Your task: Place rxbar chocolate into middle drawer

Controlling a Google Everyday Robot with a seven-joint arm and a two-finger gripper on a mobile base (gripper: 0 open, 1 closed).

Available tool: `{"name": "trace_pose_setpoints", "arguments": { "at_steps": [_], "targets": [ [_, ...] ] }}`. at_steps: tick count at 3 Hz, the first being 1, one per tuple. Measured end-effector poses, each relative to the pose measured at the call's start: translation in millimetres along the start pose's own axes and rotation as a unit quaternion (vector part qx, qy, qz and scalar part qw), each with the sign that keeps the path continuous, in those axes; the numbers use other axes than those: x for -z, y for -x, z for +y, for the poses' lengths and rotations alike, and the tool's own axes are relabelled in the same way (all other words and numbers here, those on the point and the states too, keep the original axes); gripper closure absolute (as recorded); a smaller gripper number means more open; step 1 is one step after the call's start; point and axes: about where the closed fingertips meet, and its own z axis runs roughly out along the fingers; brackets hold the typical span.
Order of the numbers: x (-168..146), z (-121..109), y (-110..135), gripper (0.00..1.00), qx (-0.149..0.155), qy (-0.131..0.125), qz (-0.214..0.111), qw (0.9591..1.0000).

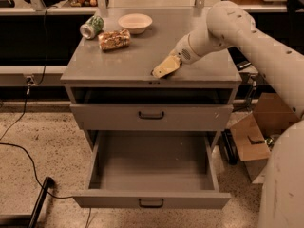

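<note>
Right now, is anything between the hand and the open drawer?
Nothing visible. The hand sits at the front edge of the cabinet top; the open drawer lies pulled out below, and the drawer above it is shut. I cannot see the bar.

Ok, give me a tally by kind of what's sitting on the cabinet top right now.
Green can: 1
Tan snack bag: 1
Bowl: 1
Total: 3
The gripper is down at the front edge of the cabinet top, apart from all three.
</note>
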Motion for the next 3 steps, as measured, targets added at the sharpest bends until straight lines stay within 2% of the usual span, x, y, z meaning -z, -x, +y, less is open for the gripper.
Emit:
{"name": "trace_pose_setpoints", "arguments": {
  "at_steps": [2, 3],
  "targets": [
    [1.4, 0.2, 2.3, 0.92, 0.0, 0.001, 0.0, 1.0],
    [2.0, 0.2, 2.9, 1.0, 0.0, 0.001, 0.0, 1.0]
  ]
}}
